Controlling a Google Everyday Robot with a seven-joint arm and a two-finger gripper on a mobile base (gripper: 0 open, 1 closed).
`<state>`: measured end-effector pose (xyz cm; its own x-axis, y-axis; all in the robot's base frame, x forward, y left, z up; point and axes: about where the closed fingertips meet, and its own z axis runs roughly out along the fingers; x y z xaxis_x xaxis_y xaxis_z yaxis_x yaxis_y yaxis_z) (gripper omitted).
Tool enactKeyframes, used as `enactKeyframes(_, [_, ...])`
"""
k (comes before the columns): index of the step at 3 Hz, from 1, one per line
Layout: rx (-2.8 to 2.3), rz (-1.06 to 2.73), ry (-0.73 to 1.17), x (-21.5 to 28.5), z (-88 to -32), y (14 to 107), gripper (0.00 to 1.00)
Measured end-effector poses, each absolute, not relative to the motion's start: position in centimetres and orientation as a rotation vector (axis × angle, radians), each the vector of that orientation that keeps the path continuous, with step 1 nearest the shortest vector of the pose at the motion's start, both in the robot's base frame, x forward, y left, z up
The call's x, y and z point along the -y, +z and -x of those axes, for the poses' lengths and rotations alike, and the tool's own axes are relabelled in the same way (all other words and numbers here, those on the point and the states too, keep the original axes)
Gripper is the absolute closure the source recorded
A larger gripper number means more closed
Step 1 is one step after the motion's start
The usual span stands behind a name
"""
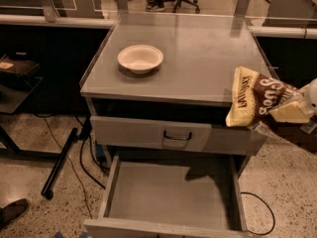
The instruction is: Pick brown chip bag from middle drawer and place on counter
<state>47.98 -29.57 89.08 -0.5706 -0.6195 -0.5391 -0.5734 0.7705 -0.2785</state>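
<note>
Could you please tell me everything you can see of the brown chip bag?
The brown chip bag is a crinkly dark brown packet with a cream-yellow end and large white script lettering. It hangs tilted in the air by the right front corner of the counter, above and to the right of the open middle drawer. The pincer, at the right edge of the view, grips its right part. Nothing else appears to touch it.

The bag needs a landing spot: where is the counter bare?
The gripper holds the chip bag off the right front corner of the counter. Everything right of the bowl to the right edge is bare; only the left-centre, around the bowl, is taken.
</note>
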Motion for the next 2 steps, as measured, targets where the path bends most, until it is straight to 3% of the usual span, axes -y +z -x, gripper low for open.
enactKeyframes(1, [-2.304,0.911,-0.09,28.3,-50.0,90.6,1.0])
enactKeyframes(2, [-2.258,1.015,0.011,21.5,-56.0,91.3,1.0])
